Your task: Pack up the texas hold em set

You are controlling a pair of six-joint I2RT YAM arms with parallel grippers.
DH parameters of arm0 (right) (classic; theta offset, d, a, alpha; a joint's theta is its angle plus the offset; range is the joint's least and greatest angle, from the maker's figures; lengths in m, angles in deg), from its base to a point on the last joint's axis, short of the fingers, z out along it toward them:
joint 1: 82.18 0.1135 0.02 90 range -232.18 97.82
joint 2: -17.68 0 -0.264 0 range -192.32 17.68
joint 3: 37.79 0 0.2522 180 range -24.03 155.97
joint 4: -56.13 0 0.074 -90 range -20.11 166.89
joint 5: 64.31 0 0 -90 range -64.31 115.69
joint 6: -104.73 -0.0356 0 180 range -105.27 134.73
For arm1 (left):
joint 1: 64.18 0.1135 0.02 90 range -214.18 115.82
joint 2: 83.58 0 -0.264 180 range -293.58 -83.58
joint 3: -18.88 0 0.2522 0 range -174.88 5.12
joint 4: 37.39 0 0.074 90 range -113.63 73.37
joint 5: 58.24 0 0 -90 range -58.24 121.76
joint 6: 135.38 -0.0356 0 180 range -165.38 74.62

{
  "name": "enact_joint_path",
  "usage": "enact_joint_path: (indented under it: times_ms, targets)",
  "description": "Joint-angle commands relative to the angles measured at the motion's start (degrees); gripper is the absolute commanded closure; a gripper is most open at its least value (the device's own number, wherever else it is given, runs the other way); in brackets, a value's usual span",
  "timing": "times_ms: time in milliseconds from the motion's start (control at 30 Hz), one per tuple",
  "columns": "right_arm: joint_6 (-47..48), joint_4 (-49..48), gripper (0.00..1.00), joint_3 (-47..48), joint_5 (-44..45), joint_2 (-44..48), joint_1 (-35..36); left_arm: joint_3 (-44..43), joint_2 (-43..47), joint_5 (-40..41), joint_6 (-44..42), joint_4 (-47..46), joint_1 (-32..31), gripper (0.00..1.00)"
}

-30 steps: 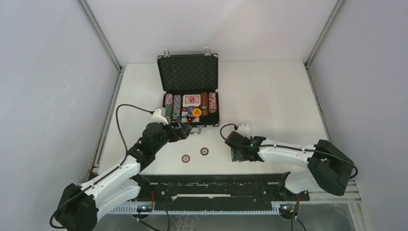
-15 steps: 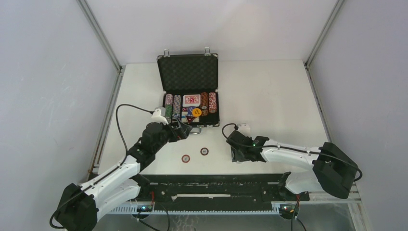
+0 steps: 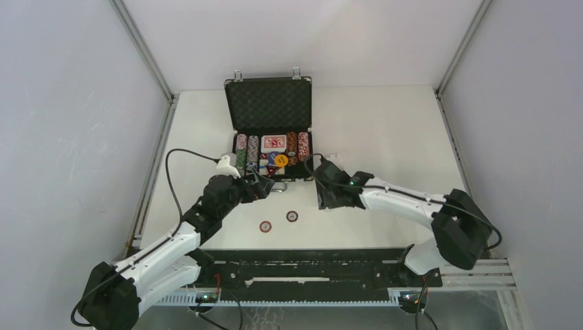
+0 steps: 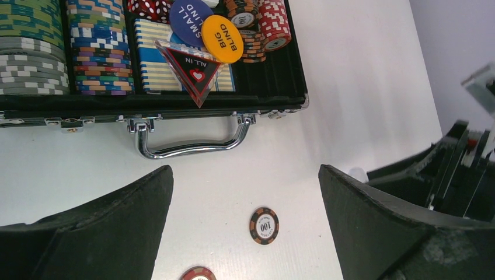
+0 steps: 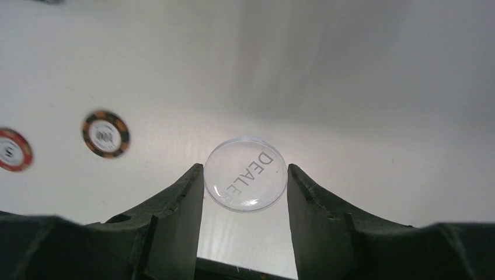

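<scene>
Open black silver-edged case (image 4: 152, 105) is mostly filled. A clear round dealer button (image 5: 248, 166) is grasped by right gripper (image 5: 244, 175); left gripper (image 4: 245, 172) released. Two striped chips (image 4: 264, 225) lie unpacked on bench (image 3: 385, 124).

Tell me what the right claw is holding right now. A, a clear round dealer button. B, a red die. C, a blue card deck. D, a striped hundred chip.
A: in the right wrist view the right claw has its two fingers pressed against the sides of a clear dealer button marked DEALER, while the hundred chip lies loose on the table.
</scene>
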State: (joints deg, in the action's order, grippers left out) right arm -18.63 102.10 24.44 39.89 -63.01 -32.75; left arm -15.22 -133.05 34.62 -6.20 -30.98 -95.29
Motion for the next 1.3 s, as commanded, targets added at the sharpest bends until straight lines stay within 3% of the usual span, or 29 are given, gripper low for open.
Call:
enact_joint_path:
  times_ms: [0, 467, 500, 600, 667, 800, 1100, 1267]
  targets:
    - [6.8, -2.2, 0.44, 10.3, -1.5, -7.1, -1.7, 1.2, 0.6, 1.9, 0.7, -1.2, 0.1, 0.01]
    - [18.7, 3.6, 0.43, 55.5, -7.5, -37.6, -3.8, 2.5, 3.2, 5.2, 0.8, 0.0, 1.2, 0.01]
    - [19.1, 4.7, 0.41, 59.2, -8.0, -40.1, -3.8, 2.5, 3.5, 5.4, 0.7, 0.2, 1.2, 0.01]
    - [20.3, 7.9, 0.23, 69.8, -8.5, -48.3, -3.7, 2.6, 4.4, 6.3, 0.4, 0.7, 1.2, 0.01]
    - [21.0, 7.6, 0.18, 72.4, -7.5, -49.6, -3.4, 2.6, 4.6, 6.9, 0.1, 1.2, 1.1, 0.01]
    - [20.8, 3.7, 0.17, 66.8, -5.2, -44.4, -3.8, 2.5, 4.2, 7.2, -0.2, 1.2, 1.3, 0.01]
    - [17.4, -10.1, 0.21, 31.2, 1.2, -18.5, -3.0, 1.5, 0.8, 4.8, -1.8, -0.2, 1.2, 0.01]
    - [15.8, -8.8, 0.27, 20.5, 5.3, -11.3, 2.1, 1.2, 0.0, 4.0, -1.3, -1.0, 1.0, 0.03]
